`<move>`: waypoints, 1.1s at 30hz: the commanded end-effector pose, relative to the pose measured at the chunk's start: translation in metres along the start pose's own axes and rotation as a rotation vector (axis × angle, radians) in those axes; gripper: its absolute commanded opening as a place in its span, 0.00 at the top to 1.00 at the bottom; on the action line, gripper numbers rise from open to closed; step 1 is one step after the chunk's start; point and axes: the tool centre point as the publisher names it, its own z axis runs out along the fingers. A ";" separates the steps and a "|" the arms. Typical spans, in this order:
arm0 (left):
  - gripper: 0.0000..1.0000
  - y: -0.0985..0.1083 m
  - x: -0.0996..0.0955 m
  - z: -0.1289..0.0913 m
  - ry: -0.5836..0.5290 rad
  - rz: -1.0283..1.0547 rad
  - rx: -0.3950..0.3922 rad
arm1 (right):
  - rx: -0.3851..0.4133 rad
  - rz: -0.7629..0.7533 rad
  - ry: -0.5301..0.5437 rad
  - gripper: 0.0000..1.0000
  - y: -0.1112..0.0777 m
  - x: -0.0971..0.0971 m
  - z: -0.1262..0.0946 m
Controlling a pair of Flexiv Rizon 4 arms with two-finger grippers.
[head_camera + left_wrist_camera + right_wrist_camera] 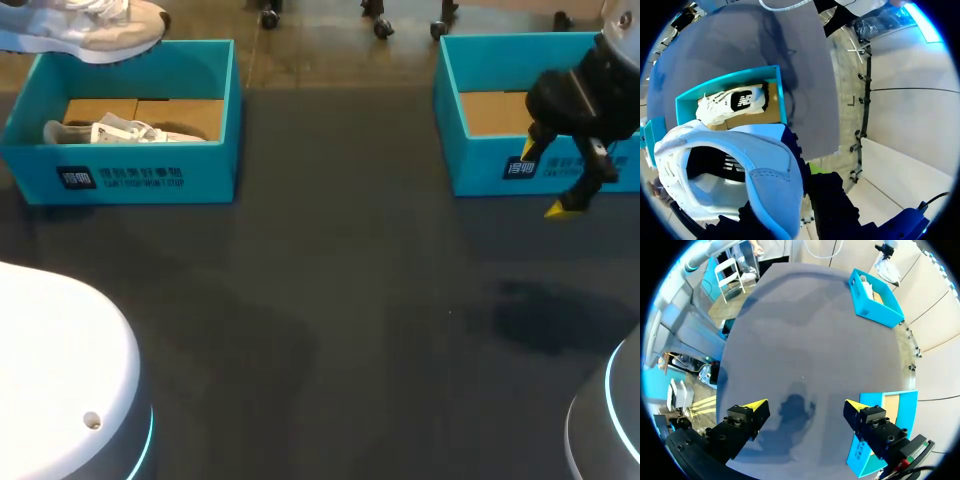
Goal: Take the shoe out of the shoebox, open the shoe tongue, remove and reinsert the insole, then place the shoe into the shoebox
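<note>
A white and pale blue shoe (740, 170) hangs in the air above the left blue shoebox (730, 82), with my left gripper (810, 192) shut on its heel end. Most of that gripper's fingers are hidden behind the shoe. In the head view this shoe (95, 28) shows at the far left corner, over the left shoebox (130, 175). A second white shoe (125, 131) lies inside that box. My right gripper (545, 178) stands open with nothing in it, over the front wall of the right shoebox (480, 160).
The right shoebox (885, 432) holds only its cardboard floor. The dark table (340, 300) stretches between the two boxes. The white and grey arm bases (60, 370) stand at the near corners.
</note>
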 end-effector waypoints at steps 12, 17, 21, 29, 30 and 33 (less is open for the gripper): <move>1.00 -0.004 -0.006 0.000 -0.017 -0.017 -0.010 | 0.002 0.000 0.002 0.00 0.001 -0.001 0.001; 1.00 -0.002 -0.020 0.006 -0.069 -0.074 0.002 | 0.002 0.000 0.002 0.00 0.001 -0.001 0.001; 1.00 0.000 -0.028 0.015 -0.103 -0.104 0.024 | 0.002 0.000 0.002 0.00 0.001 -0.001 0.001; 1.00 0.007 -0.044 0.037 -0.088 -0.063 -0.026 | 0.002 0.000 0.002 0.00 0.001 -0.001 0.001; 1.00 0.008 -0.045 0.040 -0.087 -0.058 -0.022 | 0.002 0.000 0.002 0.00 0.001 -0.001 0.001; 1.00 0.011 -0.046 0.048 -0.092 -0.053 -0.012 | 0.002 0.000 0.002 0.00 0.001 -0.001 0.001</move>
